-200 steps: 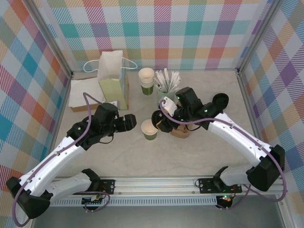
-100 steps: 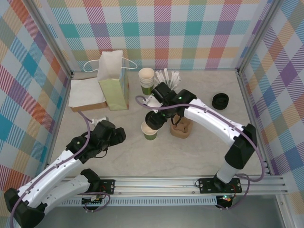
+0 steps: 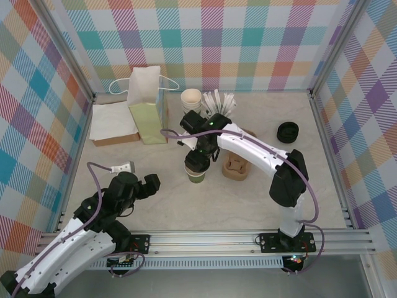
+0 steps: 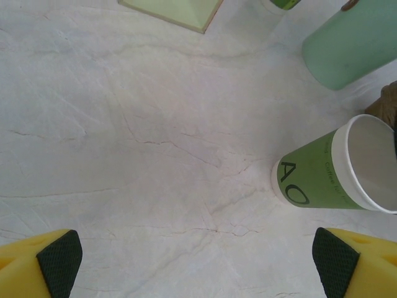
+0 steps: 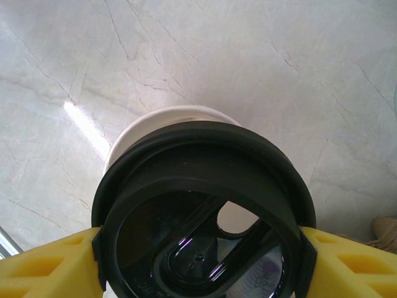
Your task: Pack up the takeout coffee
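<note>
Three plaid walls (image 3: 248, 43), marbled tabletop (image 3: 186, 208), cup (image 3: 196, 177)

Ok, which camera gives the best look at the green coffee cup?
Left wrist: the coffee cup shows its green side, lettering and cream inside, clipped at the frame edge. The top view has it small, under the right gripper. In the right wrist view its rim peeks from behind the black lid.

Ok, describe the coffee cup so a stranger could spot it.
From the pale green paper bag at the back left of the table, come forward and right to the middle. The cup stands there, olive-green, with a black lid over it, unlike the stacked lidless cups behind.
</note>
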Controlling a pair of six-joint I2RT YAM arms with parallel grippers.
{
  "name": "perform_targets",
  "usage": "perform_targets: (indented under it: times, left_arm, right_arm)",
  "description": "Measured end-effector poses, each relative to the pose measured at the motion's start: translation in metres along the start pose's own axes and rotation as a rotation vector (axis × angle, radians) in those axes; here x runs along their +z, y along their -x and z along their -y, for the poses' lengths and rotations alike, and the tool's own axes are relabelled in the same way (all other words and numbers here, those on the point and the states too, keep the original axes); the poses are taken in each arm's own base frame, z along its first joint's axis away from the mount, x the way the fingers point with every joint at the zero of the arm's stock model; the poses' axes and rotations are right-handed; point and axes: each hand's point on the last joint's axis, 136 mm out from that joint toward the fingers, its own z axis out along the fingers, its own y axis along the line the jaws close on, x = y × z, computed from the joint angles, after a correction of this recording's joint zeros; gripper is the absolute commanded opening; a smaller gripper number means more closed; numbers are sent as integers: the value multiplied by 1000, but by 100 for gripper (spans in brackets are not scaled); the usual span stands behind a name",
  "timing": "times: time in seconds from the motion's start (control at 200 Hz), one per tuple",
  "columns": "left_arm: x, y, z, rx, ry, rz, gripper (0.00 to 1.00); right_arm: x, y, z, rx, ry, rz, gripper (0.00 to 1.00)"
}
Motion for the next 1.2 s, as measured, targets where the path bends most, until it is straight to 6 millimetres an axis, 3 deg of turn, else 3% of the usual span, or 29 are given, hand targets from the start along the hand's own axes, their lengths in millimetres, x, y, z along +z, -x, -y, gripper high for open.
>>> perform_targets:
  times: [0.59, 1.2]
  left_arm:
    - [4, -3, -1, 26, 18, -16, 99]
    - [6, -3, -1, 36, 25, -19, 100]
  right_arm:
    - [23, 2, -4, -10, 11, -74, 71]
    - [27, 1, -10, -14, 31, -88, 72]
